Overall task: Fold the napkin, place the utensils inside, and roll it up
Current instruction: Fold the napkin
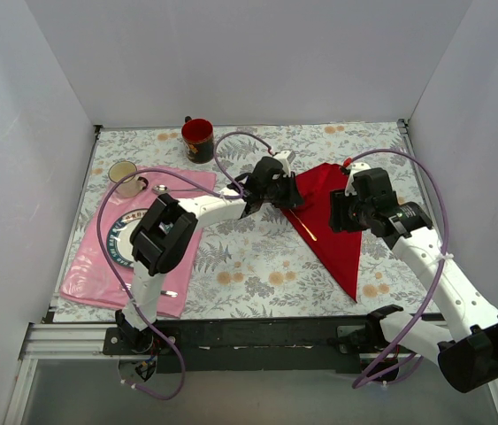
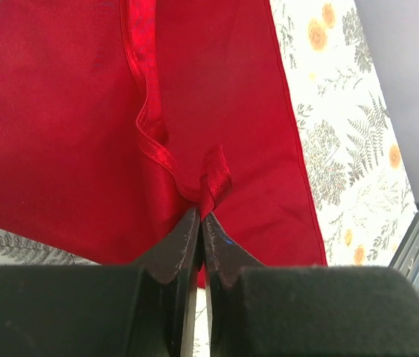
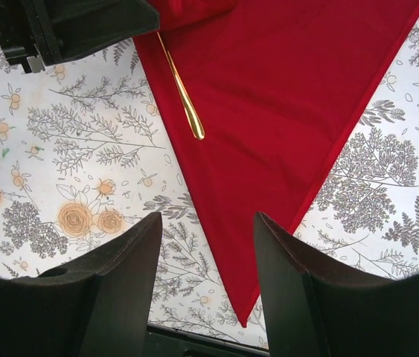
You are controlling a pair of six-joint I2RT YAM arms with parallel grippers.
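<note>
Floral table [image 1: 257, 266], right side: napkin [image 1: 341, 235] folded, left gripper [image 2: 200, 216] pinching it, gold utensil [image 3: 183, 93] inside; right gripper [image 3: 209, 219] gapes empty; we reckon rolling remains.

Red mug [image 1: 198, 140], pink placemat [image 1: 91, 279], floral tablecloth [image 1: 253, 266]

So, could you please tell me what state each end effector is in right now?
Left end effector: closed, pinching a fold of the red napkin.
Right end effector: open, holding nothing.
</note>
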